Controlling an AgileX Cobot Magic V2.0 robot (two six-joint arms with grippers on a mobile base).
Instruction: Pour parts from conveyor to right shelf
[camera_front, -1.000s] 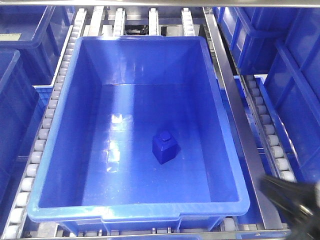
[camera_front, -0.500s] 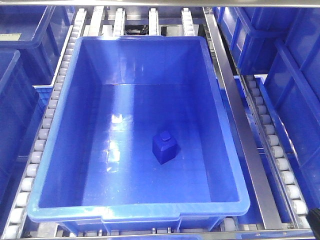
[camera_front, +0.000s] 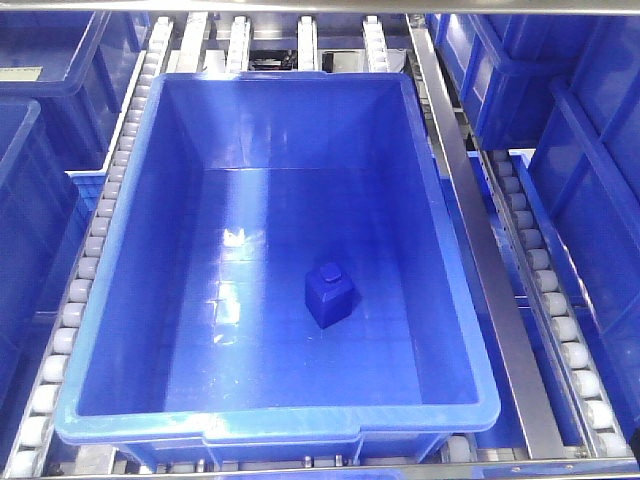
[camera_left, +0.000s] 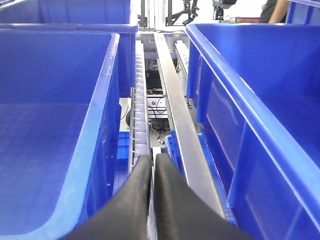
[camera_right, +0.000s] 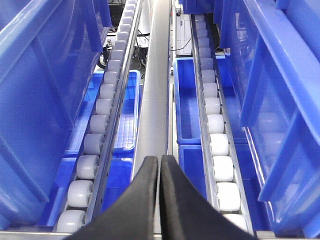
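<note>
A small glossy blue part with a raised stud lies on the floor of a large blue tote that rests on the white rollers of the right shelf. Neither gripper shows in the front view. In the left wrist view my left gripper is shut and empty, pointing along the steel rail between two totes. In the right wrist view my right gripper is shut and empty over the steel rail between two roller rows. The conveyor is out of view.
More blue totes stand on both sides of the middle one. Tall tote walls flank the left gripper closely. Roller tracks and lower blue bins lie under the right gripper. A person's arm shows far behind.
A black arm at the front view's lower right corner has drawn back out of the frame. The part and the tote have not moved.
</note>
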